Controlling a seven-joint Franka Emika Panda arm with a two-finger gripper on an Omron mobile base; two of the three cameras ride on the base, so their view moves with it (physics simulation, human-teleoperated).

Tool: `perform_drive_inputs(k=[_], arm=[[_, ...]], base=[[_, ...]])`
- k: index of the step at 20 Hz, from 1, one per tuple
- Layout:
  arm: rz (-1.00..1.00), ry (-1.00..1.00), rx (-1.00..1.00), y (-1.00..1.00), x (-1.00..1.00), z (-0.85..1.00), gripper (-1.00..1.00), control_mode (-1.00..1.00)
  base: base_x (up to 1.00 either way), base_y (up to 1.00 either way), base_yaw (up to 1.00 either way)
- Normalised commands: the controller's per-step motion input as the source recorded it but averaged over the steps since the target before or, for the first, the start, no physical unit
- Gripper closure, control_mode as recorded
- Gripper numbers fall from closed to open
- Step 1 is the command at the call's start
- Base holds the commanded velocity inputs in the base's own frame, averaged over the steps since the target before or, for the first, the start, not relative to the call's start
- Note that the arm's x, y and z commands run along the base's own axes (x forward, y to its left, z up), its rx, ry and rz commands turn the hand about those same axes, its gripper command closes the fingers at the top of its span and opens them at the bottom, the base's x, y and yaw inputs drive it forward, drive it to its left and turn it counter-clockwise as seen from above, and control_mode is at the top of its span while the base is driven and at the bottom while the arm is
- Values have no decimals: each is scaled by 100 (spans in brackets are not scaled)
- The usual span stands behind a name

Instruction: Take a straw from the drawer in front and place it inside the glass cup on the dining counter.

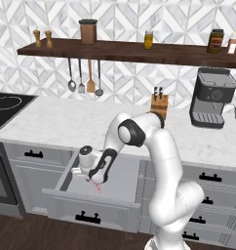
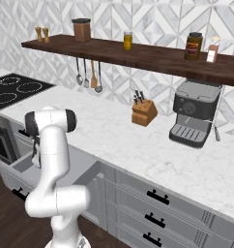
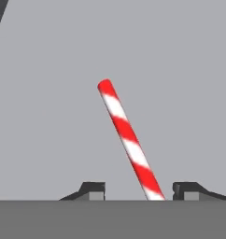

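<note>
The drawer (image 1: 121,172) stands pulled out below the counter, its plain grey floor showing in the hand view. On that floor lies the red-and-white striped straw (image 3: 126,135), seen as a small red sliver (image 1: 96,187) under the hand in the left base view. My gripper (image 3: 139,189) reaches down into the drawer with a fingertip on each side of the straw's near end. The jaws stand apart, and the straw lies closer to the right fingertip (image 3: 187,189), with a gap on both sides. The glass cup and the dining counter are out of view.
The drawer's front panel with its black handle (image 1: 87,216) juts toward me. A marble kitchen counter (image 1: 66,122) runs above it, with a knife block (image 1: 159,105) and coffee machine (image 1: 213,97). Utensils (image 1: 85,78) hang under a wooden shelf. A stove (image 1: 5,110) is at the left.
</note>
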Motion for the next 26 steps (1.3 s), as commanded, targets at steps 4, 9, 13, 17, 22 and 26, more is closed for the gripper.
perform_drive_inputs(k=[4, 9, 13, 17, 22, 26], arm=[[0, 0, 1, -38, -18, -100, 100, -100], [0, 11, 0, -9, -35, -100, 100, -100], [0, 15, 0, 5, -51, -100, 100, -100], [4, 10, 0, 7, -67, -100, 100, -100], [9, 0, 0, 10, -87, -100, 100, -100], [22, 0, 0, 16, -100, -100, 100, -100]], base=[[0, 0, 0], [0, 0, 0], [0, 0, 0], [0, 0, 0], [0, 0, 0], [0, 0, 0]])
